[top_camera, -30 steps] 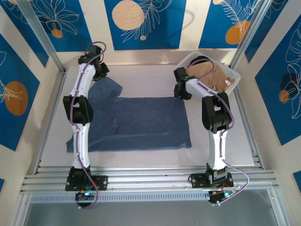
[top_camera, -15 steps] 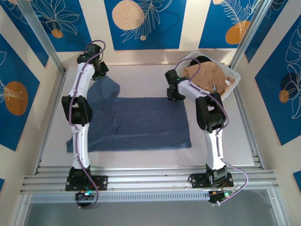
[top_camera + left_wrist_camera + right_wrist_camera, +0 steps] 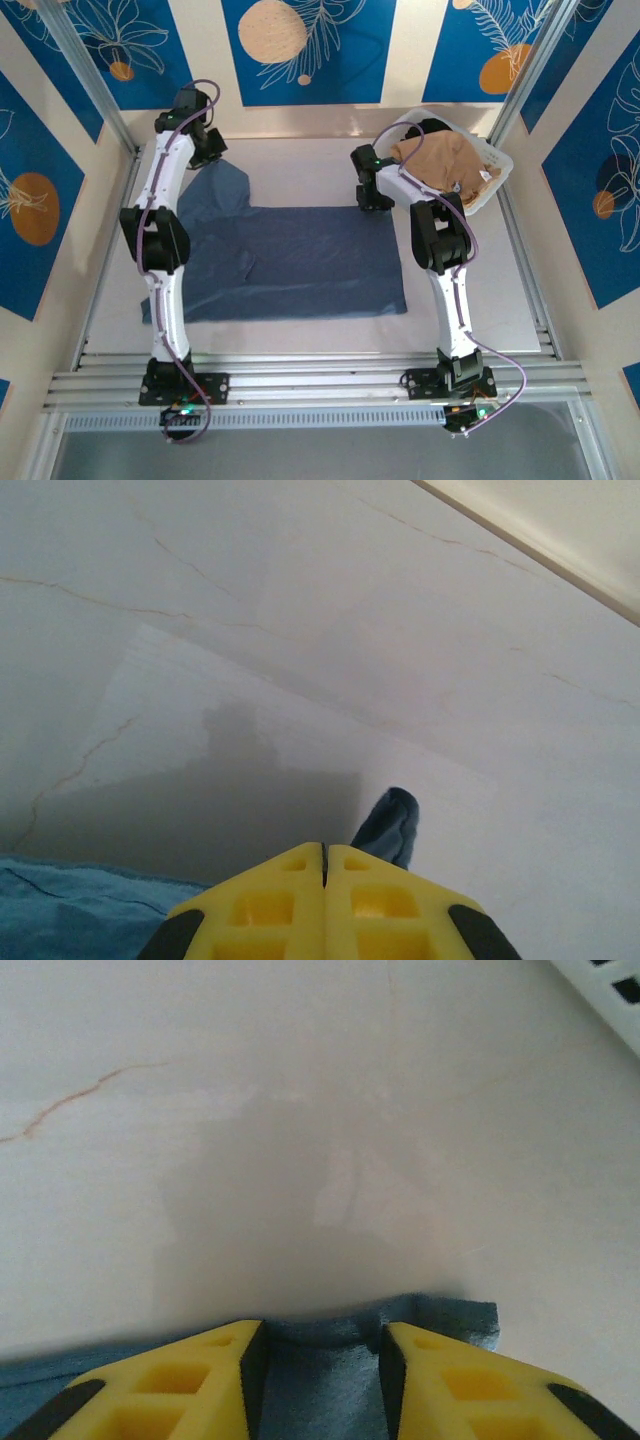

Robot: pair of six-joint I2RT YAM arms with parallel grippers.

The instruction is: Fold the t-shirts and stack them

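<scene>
The slate-blue t-shirt (image 3: 300, 260) lies spread flat across the middle of the desk (image 3: 470, 290), one sleeve reaching toward the far left corner. The tan t-shirt (image 3: 445, 160) sits bunched in the white basket (image 3: 497, 170) at the far right corner. The left tool (image 3: 325, 848) is pressed fully closed at that sleeve, and a nub of blue cloth poking out past its tips suggests it has the sleeve pinched. The right tool (image 3: 320, 1328) stands partly open over the shirt's far right corner, with cloth lying between its fingers but not gripped. The step in hand looks like securing both far corners before a fold. To do it well, the right tool should press down to the desk and close on a full bite of fabric, not just the frayed edge. Both arms should then lift evenly, so the cloth comes toward the near edge taut and square.
</scene>
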